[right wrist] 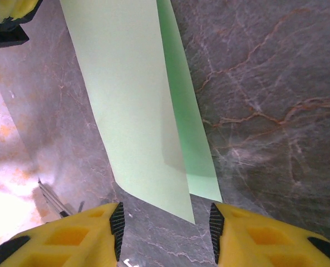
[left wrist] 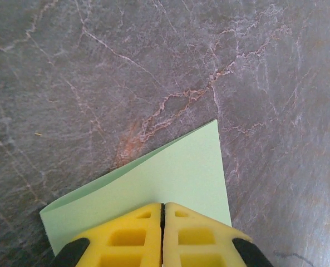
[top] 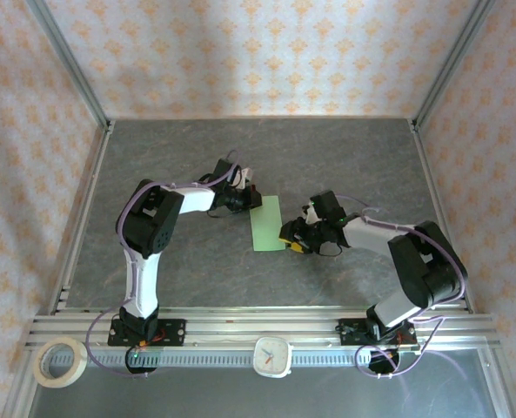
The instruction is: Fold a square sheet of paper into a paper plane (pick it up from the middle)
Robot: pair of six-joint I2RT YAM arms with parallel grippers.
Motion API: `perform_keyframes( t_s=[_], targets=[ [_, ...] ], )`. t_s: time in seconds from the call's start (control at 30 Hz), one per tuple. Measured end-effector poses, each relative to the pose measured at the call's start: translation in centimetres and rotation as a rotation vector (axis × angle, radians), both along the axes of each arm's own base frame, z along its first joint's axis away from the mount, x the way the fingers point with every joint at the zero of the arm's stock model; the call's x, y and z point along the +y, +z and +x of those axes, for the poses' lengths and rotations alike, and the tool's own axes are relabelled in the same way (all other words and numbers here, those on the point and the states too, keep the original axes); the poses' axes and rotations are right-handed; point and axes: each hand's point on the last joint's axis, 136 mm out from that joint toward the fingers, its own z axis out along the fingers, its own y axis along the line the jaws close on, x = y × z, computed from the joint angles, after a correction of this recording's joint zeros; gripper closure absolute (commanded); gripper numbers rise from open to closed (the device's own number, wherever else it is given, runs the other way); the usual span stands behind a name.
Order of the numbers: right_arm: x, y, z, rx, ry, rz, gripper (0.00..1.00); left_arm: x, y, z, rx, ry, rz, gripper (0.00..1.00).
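The left tool (top: 247, 199) sits at the far left corner of the square sheet of paper (top: 266, 223), its yellow fingers (left wrist: 137, 236) pressed together over the edge; I cannot tell whether they pinch it. The sheet, pale green and folded into a two-layer strip, lies on the grey counter (top: 197, 261). At the sheet's near right corner, the right tool (top: 290, 237) has its fingers apart, holding nothing.

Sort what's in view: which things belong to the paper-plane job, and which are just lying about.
Job: green paper sheet, folded over; left gripper, shut at its edge; right gripper, open near its other end.
Lying about: tape roll; small white clock, both at the near edge.
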Motion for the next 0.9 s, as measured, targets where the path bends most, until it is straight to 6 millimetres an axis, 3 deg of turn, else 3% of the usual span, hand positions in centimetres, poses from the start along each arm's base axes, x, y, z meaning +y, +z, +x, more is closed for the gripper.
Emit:
perform_keyframes(
  t_s=[0.17,0.4,0.63,0.9],
  targets=[
    [0.2,-0.7,0.1,0.023,-0.003,0.007,0.55,0.0,0.0,0.0,0.000,-0.002,-0.003,0.91],
    [0.7,-0.4,0.9,0.017,-0.018,0.030,0.68,-0.1,0.1,-0.1,0.002,-0.008,-0.010,0.91],
    [2.6,1.9,3.8,-0.047,-0.005,0.091,0.65,-0.1,0.1,-0.1,0.003,-0.009,-0.011,0.91],
    [2.8,0.9,4.9,-0.029,0.010,0.102,0.64,-0.1,0.1,-0.1,0.002,-0.009,-0.015,0.91]
  ],
)
